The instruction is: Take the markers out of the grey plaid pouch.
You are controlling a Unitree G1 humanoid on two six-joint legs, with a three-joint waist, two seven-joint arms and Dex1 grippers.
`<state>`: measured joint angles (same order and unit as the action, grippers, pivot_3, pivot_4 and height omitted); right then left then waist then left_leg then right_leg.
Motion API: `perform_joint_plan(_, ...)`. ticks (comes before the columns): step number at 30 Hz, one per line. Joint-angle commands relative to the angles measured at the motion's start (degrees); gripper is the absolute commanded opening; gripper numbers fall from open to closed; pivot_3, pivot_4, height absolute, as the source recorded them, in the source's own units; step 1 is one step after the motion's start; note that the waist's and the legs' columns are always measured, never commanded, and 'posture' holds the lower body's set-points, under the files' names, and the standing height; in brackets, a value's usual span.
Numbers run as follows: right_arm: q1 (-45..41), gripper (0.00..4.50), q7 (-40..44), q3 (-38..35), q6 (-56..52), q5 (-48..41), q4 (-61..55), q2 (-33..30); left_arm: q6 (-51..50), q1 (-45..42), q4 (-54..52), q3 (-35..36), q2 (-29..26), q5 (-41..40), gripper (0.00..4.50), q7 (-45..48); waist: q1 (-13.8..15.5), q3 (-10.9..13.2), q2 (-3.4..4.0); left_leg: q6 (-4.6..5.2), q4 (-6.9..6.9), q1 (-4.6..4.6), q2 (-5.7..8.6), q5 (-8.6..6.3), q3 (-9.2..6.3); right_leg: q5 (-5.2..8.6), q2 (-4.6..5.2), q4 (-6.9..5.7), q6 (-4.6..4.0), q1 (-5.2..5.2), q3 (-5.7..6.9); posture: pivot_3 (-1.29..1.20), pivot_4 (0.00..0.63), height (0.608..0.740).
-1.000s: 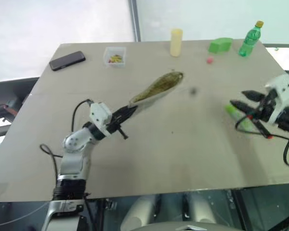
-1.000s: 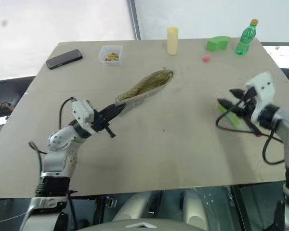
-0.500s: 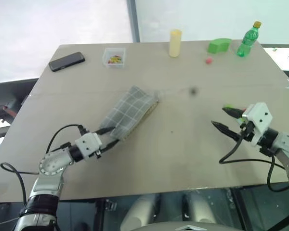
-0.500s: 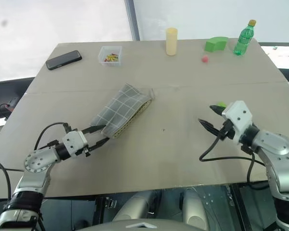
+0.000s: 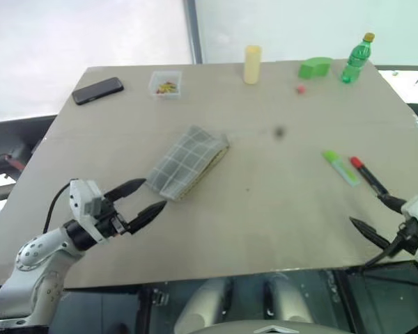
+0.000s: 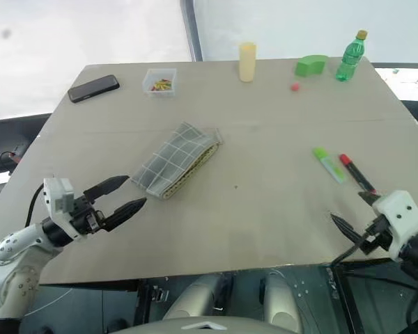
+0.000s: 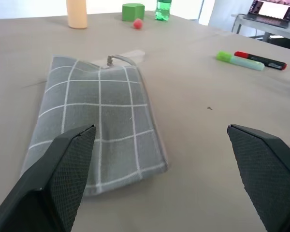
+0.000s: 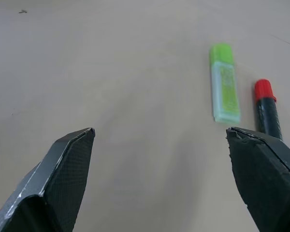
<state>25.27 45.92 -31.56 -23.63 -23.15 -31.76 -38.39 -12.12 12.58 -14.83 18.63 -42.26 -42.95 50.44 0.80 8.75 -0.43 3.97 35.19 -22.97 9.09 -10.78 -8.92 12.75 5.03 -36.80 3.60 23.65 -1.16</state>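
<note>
The grey plaid pouch (image 5: 188, 161) lies flat on the table left of centre, its cord loop (image 7: 117, 59) at the far end. My left gripper (image 5: 153, 194) stands open just short of the pouch's near end, touching nothing. The markers lie side by side on the right of the table: a pale green one with a bright green cap (image 5: 340, 167) and a dark one with a red cap (image 5: 368, 175). Near the table's front right edge my right gripper (image 5: 365, 209) is open and empty, a little short of the markers (image 8: 224, 84).
Along the far edge stand a black phone (image 5: 97, 89), a small clear box of coloured bits (image 5: 166, 83), a yellow cylinder (image 5: 252, 63), a green block (image 5: 316, 67), a green bottle (image 5: 355, 58) and a small red ball (image 5: 301, 88).
The left gripper lowered the pouch to the table, let go and drew back. The right gripper released the markers, which now lie on the table, and drew back toward the front edge.
</note>
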Motion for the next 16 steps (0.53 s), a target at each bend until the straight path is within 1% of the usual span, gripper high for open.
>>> perform_joint_plan(1,2.0,4.47,0.2,-1.4,1.0,-0.3,-1.3,0.1,-2.1,-0.4,-2.3,1.7,-0.8,1.7,4.5,-1.9,-0.1,0.0,0.0,0.0,-0.02,0.02,-0.08,-0.01,0.13,0.0,0.01,0.0,0.0,-0.01,-0.01,0.0,0.15,0.74)
perform_joint_plan(3,2.7,4.47,0.3,-1.2,1.8,0.2,-0.5,0.1,-2.8,-0.6,-2.4,1.7,-0.3,2.2,4.5,-2.3,-0.1,0.0,0.0,-0.01,-0.04,0.04,-0.29,-0.02,0.49,0.01,0.05,0.01,0.0,0.03,0.0,0.0,0.15,0.74)
perform_joint_plan(8,2.1,4.47,1.1,-1.8,3.6,0.6,2.5,-1.1,-3.6,1.0,-3.7,1.3,0.7,3.0,4.5,-1.8,0.0,0.0,0.0,0.02,-0.07,0.05,-0.31,-0.09,0.61,0.0,0.12,0.07,-0.01,0.09,0.0,0.0,0.15,0.74)
perform_joint_plan(13,-0.3,4.47,2.4,-2.8,4.7,0.2,6.2,-3.2,-2.4,6.8,-4.4,1.5,1.5,4.4,4.5,1.2,0.0,0.0,0.02,0.11,-0.14,0.01,-0.32,-0.26,0.69,0.0,0.11,0.29,-0.01,0.15,-0.04,0.0,0.15,0.74)
perform_joint_plan(16,-1.0,4.47,3.4,-2.6,6.0,0.5,8.2,-4.0,-1.5,8.1,-3.9,1.9,1.9,5.3,4.5,2.3,0.1,0.1,-0.04,0.16,-0.15,-0.02,-0.34,-0.31,0.7,0.0,0.11,0.36,-0.01,0.14,-0.02,0.0,0.15,0.74)
